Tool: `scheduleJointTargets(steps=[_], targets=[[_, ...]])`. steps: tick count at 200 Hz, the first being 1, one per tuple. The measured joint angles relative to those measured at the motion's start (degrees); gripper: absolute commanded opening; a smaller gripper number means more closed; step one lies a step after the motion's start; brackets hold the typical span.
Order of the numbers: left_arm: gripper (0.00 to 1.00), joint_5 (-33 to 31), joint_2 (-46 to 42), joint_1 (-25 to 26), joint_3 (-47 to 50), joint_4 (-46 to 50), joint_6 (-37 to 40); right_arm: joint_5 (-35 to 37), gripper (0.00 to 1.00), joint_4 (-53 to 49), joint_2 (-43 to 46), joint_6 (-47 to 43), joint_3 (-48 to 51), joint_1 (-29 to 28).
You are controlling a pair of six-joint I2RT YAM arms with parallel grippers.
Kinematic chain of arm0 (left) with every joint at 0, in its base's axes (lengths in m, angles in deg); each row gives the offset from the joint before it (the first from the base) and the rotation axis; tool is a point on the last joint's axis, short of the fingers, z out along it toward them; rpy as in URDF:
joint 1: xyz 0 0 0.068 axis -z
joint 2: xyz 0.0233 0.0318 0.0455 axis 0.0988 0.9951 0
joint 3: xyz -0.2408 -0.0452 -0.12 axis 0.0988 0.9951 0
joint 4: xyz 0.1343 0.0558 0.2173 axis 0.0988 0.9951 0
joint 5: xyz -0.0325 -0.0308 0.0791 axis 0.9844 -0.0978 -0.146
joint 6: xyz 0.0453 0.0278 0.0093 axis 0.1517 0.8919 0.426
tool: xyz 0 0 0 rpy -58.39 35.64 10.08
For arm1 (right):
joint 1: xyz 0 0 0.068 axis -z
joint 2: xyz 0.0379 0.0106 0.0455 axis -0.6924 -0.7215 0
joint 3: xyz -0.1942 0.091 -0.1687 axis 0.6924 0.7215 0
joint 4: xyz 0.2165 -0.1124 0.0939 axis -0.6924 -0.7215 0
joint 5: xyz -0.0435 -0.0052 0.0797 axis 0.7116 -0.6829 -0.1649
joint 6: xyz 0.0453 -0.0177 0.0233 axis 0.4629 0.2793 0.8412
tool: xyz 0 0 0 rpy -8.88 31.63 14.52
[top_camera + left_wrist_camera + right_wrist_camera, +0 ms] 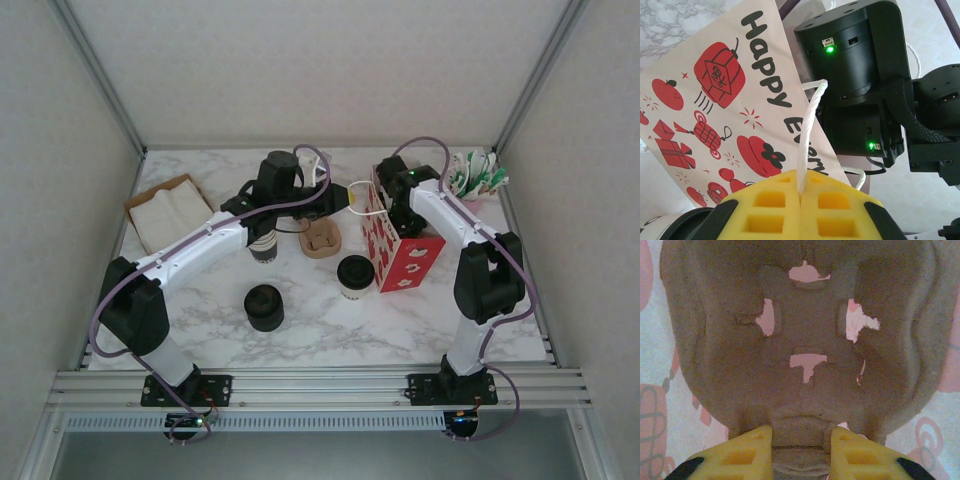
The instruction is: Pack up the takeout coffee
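Top external view puts the takeout coffee [355, 274] upright on the table [330, 340], just beside the near-left corner of the red-and-white bag [408, 255], with no hand on it. The left hand [801, 197] is pressed together on the bag's white rope handle [811, 125], drawing it out to the side. The right hand [802, 442] sits down inside the bag, pinching the edge tab of a brown pulp carrier [800, 340] between its 2 fingers.

The cup is probably light if empty, heavier and prone to sloshing if filled; I cannot tell which. Its paper wall looks thin and would dent under a hard squeeze. The black lid is smooth and might pop off if used as the lifting point. The best hold seems to be across the paper body just below the lid, with gentle pressure, the cup kept upright while it goes down into 1 of the carrier's pockets.
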Motion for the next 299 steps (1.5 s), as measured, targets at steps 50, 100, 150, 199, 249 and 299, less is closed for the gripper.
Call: scheduleJointTargets(steps=[50, 100, 150, 199, 249, 299], targets=[[0.01, -0.76, 0.02, 0.00, 0.02, 0.00, -0.57, -1.36, 0.27, 0.70, -2.03, -0.92, 1.07, 0.83], [0.01, -1.16, 0.00, -0.13, 0.52, 0.00, -0.59, -1.86, 0.28, 1.66, -4.13, -1.07, 2.21, 0.83], [0.02, -1.27, 0.02, -0.37, 0.55, -0.04, -0.81, -2.25, 0.32, 2.34, -4.13, -1.49, 3.02, 0.83], [0.04, -1.27, 0.02, -0.37, 0.55, -0.22, -0.98, -2.23, 0.37, 1.70, -3.91, -1.46, 2.71, 0.83], [0.07, -1.81, 0.35, -0.92, 0.52, -2.03, -0.98, -1.79, 0.45, 0.81, -3.96, -2.16, -1.53, 0.83], [0.10, -2.80, 2.97, -1.11, 0.28, -2.56, -0.98, -0.92, 0.54, 0.02, -3.96, -2.32, -4.39, 0.83]])
